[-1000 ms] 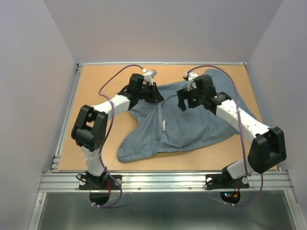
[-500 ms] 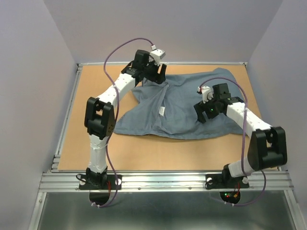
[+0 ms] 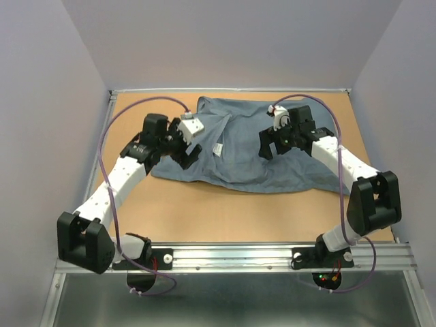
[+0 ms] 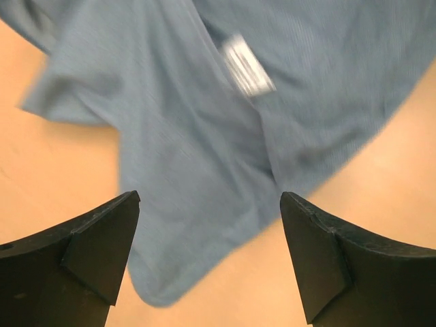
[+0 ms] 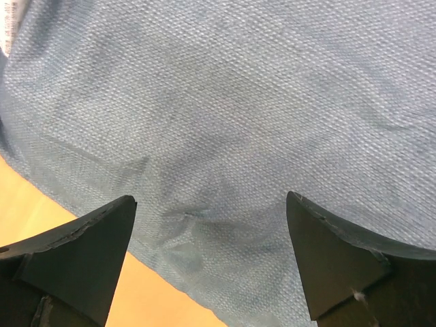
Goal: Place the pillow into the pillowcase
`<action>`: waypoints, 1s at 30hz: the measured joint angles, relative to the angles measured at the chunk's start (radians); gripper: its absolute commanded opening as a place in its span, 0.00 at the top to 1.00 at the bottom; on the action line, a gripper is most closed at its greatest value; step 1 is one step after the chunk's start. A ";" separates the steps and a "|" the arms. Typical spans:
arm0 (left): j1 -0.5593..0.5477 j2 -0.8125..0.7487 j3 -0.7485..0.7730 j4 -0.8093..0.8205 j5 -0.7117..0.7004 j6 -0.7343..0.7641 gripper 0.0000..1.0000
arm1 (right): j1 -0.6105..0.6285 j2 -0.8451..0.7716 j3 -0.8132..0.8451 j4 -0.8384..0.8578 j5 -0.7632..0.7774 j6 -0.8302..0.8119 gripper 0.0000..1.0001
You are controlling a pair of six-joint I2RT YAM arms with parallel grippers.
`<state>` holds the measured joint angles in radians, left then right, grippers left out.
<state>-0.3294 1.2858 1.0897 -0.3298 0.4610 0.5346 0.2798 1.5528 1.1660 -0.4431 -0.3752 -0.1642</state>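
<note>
**Top view:** The pillowcase (image 3: pixel 248 153), slate blue, lay rumpled on the far half of the tabletop (image 3: pixel 204 204). Your left pincer (image 3: pixel 189 150) stood at its left edge and your right pincer (image 3: pixel 269 146) over its right part.

**Left wrist:** Your left pincer (image 4: pixel 210 204) gaped wide and held nothing. The pillowcase (image 4: pixel 197 116) and its white tag (image 4: pixel 246 65) lay below.

**Right wrist:** Your right pincer (image 5: pixel 211 204) was spread wide and empty above the pillowcase (image 5: pixel 238 102), near its edge.

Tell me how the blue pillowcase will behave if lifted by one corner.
Probably floppy: the pillowcase lies in soft folds and wrinkles, so it would likely drape and hang. It looks thin, so likely light. Pushed across the table, it would probably bunch rather than slide whole.
</note>
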 measured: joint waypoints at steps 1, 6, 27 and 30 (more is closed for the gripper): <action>-0.003 -0.025 -0.057 0.005 -0.005 0.021 0.06 | 0.002 -0.005 0.000 0.003 0.010 -0.001 0.01; -0.010 -0.072 -0.293 -0.007 -0.092 0.174 0.09 | -0.005 -0.200 -0.122 -0.010 0.113 -0.182 0.00; -0.010 -0.037 -0.366 0.130 -0.271 0.262 0.02 | -0.318 -0.678 -0.606 -0.279 0.466 -0.796 0.02; -0.010 -0.011 -0.366 0.138 -0.277 0.253 0.02 | -0.385 -0.448 -0.470 -0.286 0.449 -0.776 0.01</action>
<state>-0.3389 1.2751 0.7238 -0.1913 0.1837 0.7872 -0.1051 1.1046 0.6956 -0.7292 0.0738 -0.9405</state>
